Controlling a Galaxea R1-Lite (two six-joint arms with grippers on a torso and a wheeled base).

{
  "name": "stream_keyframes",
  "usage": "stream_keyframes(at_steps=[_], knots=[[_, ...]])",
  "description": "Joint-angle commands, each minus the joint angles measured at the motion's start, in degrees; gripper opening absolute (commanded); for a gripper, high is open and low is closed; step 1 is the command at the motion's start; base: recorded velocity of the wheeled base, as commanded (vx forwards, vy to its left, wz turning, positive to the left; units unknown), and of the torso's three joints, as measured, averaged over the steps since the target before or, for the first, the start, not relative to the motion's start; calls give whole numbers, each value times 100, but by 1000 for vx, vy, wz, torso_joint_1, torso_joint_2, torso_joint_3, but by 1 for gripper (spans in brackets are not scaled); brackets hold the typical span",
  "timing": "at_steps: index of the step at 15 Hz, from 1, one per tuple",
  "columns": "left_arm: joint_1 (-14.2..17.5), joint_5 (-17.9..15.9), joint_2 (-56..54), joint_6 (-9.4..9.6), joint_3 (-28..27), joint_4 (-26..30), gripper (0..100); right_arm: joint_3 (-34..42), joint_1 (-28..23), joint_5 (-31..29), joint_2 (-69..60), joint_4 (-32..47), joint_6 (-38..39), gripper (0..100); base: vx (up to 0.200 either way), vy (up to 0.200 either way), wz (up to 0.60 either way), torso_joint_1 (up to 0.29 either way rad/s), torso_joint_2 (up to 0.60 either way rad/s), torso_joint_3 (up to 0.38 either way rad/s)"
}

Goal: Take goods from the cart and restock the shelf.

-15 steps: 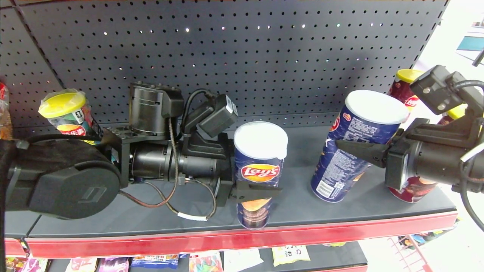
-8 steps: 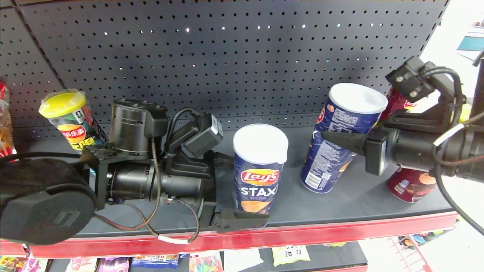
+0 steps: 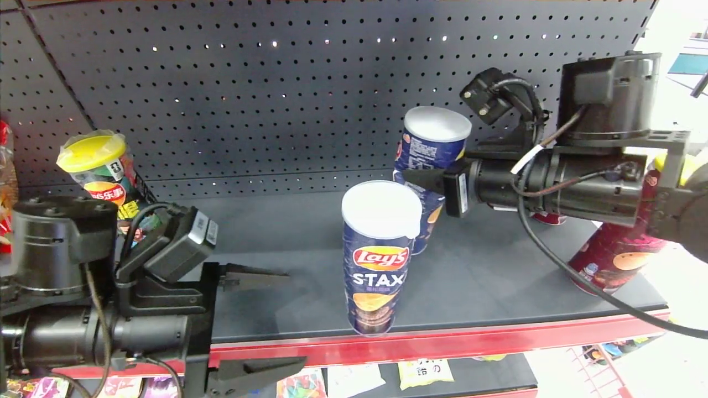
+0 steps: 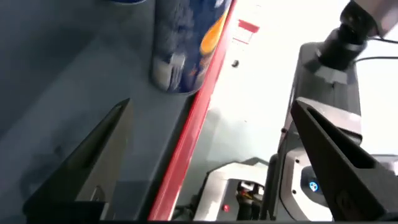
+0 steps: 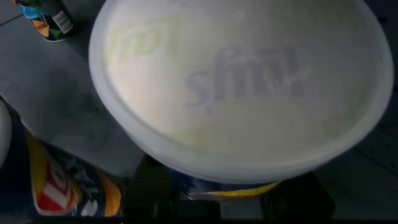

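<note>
A blue chip can (image 3: 379, 260) with a white lid stands upright by the front edge of the grey shelf (image 3: 487, 276). My left gripper (image 3: 265, 320) hangs open to the left of it, well apart, one finger over the shelf and one below its red lip. In the left wrist view that can's base (image 4: 180, 56) lies beyond the open gripper (image 4: 211, 106). My right gripper (image 3: 426, 179) is shut on a second blue can (image 3: 430, 146), held tilted just behind the first. The held can's white lid (image 5: 242, 81) faces the right wrist camera.
A yellow-lidded cup (image 3: 102, 166) stands at the shelf's back left. Red cans (image 3: 614, 260) lean at the right end under my right arm. The pegboard wall (image 3: 332, 83) closes the back. Snack packets (image 3: 426, 373) lie on the shelf below.
My left gripper let go of the front can and drew back to the left, open. My right arm carried its can leftward and toward the back, behind the standing can.
</note>
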Motion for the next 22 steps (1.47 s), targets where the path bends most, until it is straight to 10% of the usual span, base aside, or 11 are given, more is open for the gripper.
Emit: stream_keyframes(at_steps=[1,11,12,22], knots=[[204,230,-595,-217,186,10,100,-380,60,-2,573,3,25,0,0,0,0,0,0,0],[204,564,-709,-436,142,10,100,-407,95,-37,775,12,33,0,0,0,0,0,0,0],[204,564,-709,-436,142,10,100,-345,104,-64,749,21,7,100,0,0,0,0,0,0],[213,573,-691,-445,134,10,100,121,236,-345,116,21,332,100,0,0,0,0,0,0]])
